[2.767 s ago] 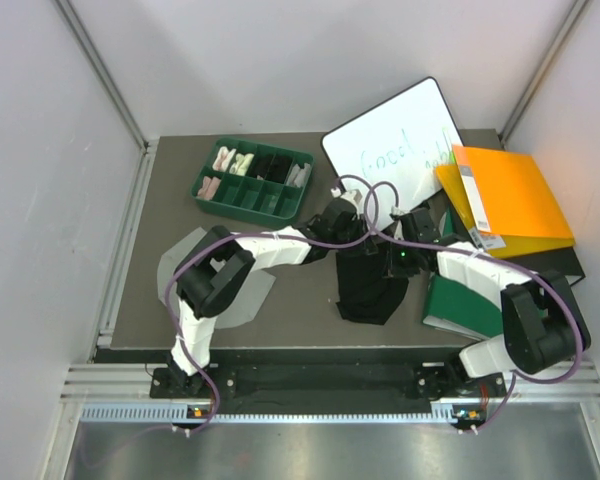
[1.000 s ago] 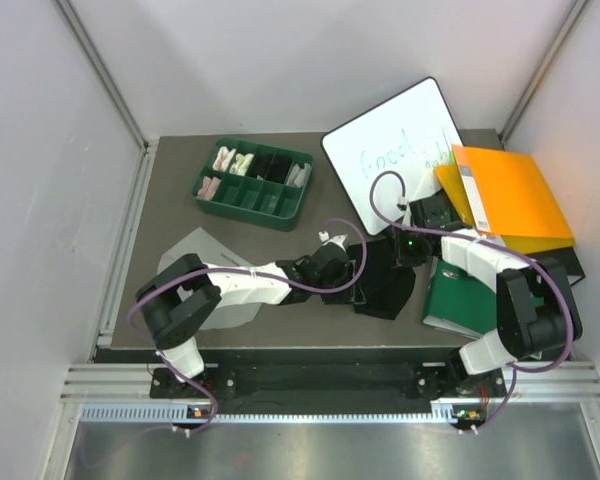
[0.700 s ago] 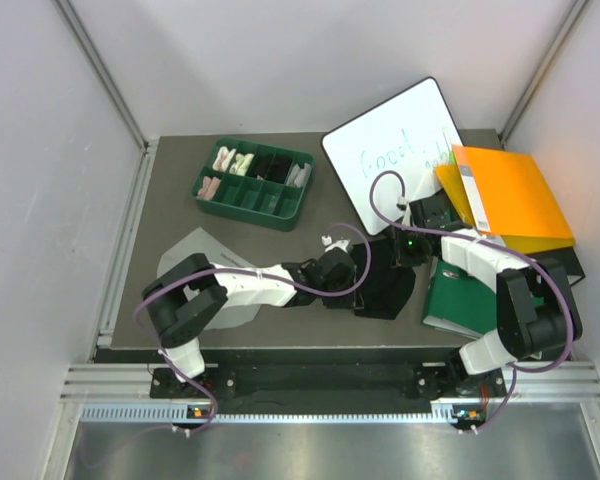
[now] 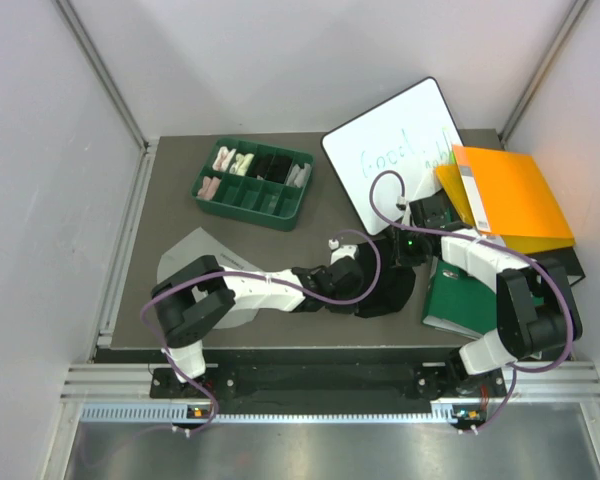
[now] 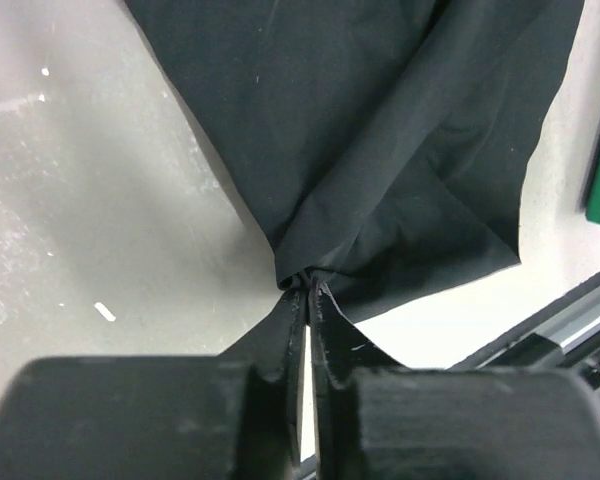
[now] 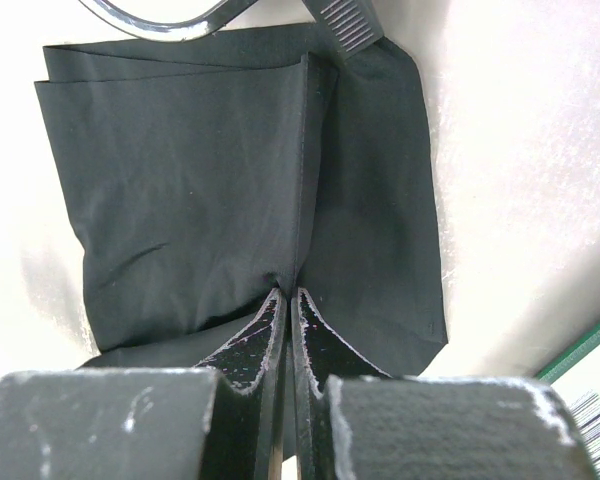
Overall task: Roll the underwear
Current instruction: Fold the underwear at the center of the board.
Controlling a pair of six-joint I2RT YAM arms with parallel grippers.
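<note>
1. Black underwear is lying folded, just beside the green binder.
2. Left gripper and right gripper are each pinching its cloth, fingers closed.
3. Limp, light fabric; gripping doubled edges seems safest.

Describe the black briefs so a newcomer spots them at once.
Find the whiteboard at the back. Just in front, left of the green binder, lies the black underwear, pinched by the left gripper and right gripper. Only dark cloth lying spread; the grey underwear lies far left.
</note>
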